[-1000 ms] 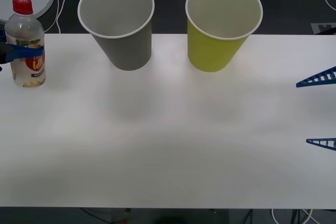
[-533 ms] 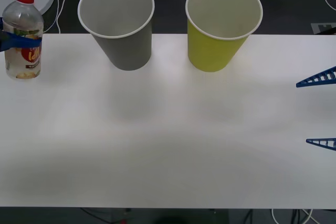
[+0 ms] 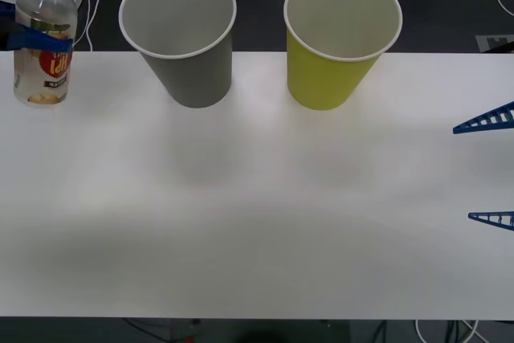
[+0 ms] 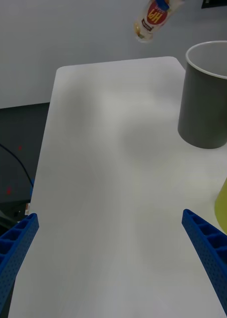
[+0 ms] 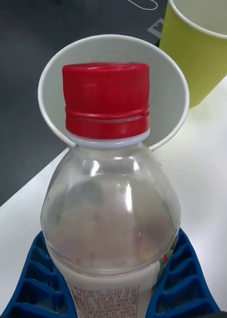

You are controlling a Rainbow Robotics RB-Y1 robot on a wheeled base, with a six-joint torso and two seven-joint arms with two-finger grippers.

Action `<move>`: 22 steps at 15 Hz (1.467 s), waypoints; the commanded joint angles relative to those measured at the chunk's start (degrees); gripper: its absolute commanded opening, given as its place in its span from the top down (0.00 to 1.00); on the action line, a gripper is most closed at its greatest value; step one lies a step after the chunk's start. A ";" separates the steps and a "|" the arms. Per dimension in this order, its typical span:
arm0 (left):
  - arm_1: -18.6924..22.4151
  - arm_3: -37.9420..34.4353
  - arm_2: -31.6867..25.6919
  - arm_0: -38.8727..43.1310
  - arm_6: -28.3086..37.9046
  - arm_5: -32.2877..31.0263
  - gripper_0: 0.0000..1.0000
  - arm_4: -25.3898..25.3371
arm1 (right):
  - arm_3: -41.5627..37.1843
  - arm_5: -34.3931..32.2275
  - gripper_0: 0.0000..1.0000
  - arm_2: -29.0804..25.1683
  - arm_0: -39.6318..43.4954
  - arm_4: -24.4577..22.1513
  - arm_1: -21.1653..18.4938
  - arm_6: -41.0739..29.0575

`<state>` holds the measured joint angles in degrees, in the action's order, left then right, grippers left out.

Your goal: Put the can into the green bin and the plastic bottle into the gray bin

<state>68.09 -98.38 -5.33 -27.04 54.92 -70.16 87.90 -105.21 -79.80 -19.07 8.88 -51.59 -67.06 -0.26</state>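
1. While its two blue ribbed fingers (image 5: 185,278) clamp the body of the plastic bottle (image 3: 46,38) from both sides, the left end effector (image 3: 32,40) holds it upright at the far left edge of the front view, at the tabletop's (image 3: 257,198) back corner; the right wrist view shows the bottle's base hanging clear above the surface.
2. One bottle is present: clear, rounded plastic with a ridged red screw cap (image 5: 106,97), a white neck ring and a red-yellow label.
3. Just beyond the left end effector, past the bottle's cap in the left wrist view, stands the gray bin (image 3: 181,34). One of two bins, it is a dark gray tapered cup shape with a white rolled rim and a pale, smooth inside, standing upright with its mouth open upward.
4. Farther from the left end effector, on the gray bin's other side and apart from it, stands the single green bin (image 3: 337,38), of the same tapered paper-cup form in yellow-green, also white-rimmed.
5. Over at the opposite edge of the tabletop, the right end effector (image 3: 490,170) hangs with its two blue lattice-ribbed fingers spread wide, gripping nothing, well apart from both bins.
6. White, smooth and matte, the tabletop has rounded corners.
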 commanded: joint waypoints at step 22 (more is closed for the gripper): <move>0.20 27.10 51.04 -57.51 -0.86 -7.10 1.00 -5.72 | 0.00 0.00 0.00 0.00 0.00 0.00 0.00 0.00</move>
<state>69.04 -72.15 44.74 -83.41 53.99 -77.34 82.16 -105.21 -79.80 -19.07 8.88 -51.59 -67.06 -0.26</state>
